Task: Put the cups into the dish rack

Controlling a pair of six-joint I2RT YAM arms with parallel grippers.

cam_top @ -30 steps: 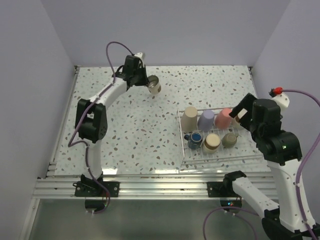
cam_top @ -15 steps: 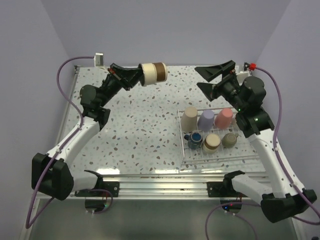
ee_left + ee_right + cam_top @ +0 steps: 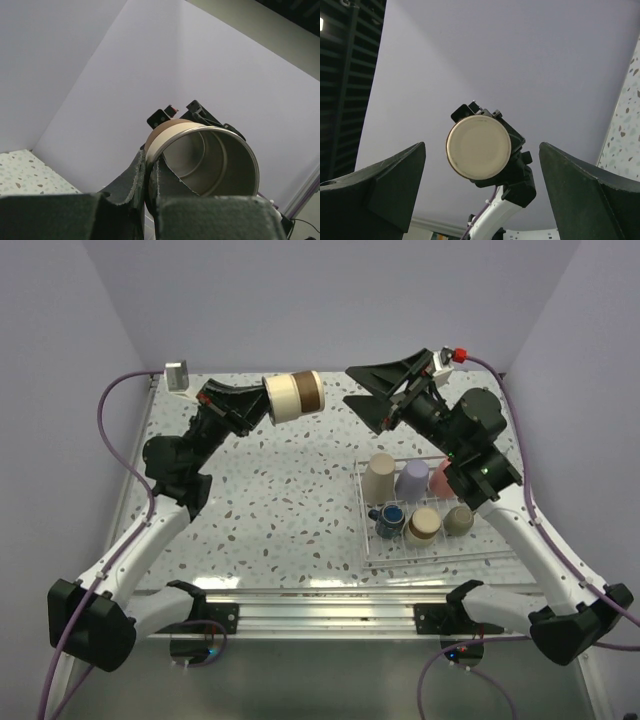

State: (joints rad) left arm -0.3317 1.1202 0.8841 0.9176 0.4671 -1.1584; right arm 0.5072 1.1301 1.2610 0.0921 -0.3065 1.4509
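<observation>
My left gripper [image 3: 262, 400] is raised high over the back of the table, shut on the rim of a metal cup [image 3: 293, 396] with a cream and brown outside. The cup lies on its side, base pointing right. In the left wrist view my fingers [image 3: 131, 172] pinch the cup's rim [image 3: 210, 160]. My right gripper [image 3: 366, 398] is open, raised and facing the cup's base, a short gap away. The right wrist view shows that base [image 3: 478, 147] between my open fingers [image 3: 395, 180]. The dish rack [image 3: 470, 546] holds beige [image 3: 379, 477], lavender [image 3: 412, 478] and coral [image 3: 442, 476] tumblers, a dark blue mug [image 3: 390, 518] and two metal cups [image 3: 423, 525].
A small grey camera [image 3: 177, 374] sits on my left wrist. An aluminium rail [image 3: 300, 602] runs along the near edge. Walls close in the left, back and right sides.
My left arm lifted the metal cup off the far table and swung it high. My right arm rose and swung left, jaws open, to face the cup.
</observation>
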